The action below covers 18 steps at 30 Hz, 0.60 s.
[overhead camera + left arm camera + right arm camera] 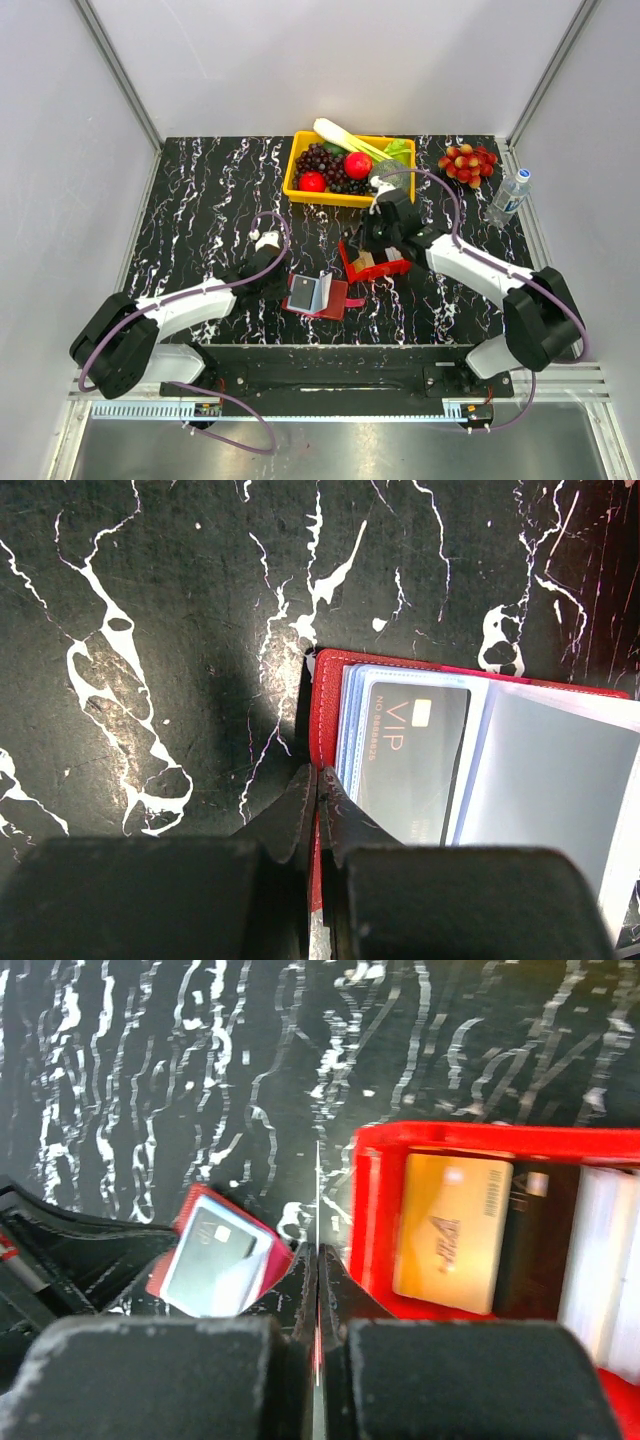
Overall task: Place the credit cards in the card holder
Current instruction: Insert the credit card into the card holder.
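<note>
left gripper (318,778) is pinched tight on the red cover edge of the card holder (318,295), which lies open near the middle of the table (200,200), black card (412,760) in its sleeve. right gripper (318,1256) clamps a thin card (318,1200) edge-on, just left of the red tray (366,1220), tan card (450,1230) inside.

Black table (200,200) with white marble veining, holder (345,298) dark red outside, pale blue-grey inside, black card (415,750) in holder, tray (370,1210) right of holder bright red, tan card (450,1230) within, whitish card (318,1190) edge-on between holder and tray.
</note>
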Each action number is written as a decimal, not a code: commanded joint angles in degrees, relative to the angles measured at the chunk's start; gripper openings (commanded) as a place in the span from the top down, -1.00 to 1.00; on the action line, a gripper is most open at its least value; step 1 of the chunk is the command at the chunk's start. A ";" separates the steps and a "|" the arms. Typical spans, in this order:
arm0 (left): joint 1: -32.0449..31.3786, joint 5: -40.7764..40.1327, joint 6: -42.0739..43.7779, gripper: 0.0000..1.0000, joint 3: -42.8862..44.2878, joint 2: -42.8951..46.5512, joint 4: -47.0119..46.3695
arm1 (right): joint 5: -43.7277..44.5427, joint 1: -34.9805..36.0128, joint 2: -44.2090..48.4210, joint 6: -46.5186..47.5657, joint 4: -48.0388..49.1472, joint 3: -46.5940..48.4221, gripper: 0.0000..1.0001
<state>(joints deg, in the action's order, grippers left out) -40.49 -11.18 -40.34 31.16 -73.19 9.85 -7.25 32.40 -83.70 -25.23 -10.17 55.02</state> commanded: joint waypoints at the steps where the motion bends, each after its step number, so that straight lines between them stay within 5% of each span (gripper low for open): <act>1: 0.32 0.02 0.35 1.00 1.80 1.91 -0.27 | 0.90 5.12 -3.65 -3.51 5.88 1.57 1.00; 18: 0.67 0.72 -0.09 1.00 1.54 4.63 0.70 | 19.98 7.41 -2.34 5.11 -4.23 -0.71 1.00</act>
<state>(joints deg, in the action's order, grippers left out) -40.14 -11.09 -40.34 31.16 -70.15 11.16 5.63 39.99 -89.56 -23.09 -11.16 54.68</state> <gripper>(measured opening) 0.029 0.010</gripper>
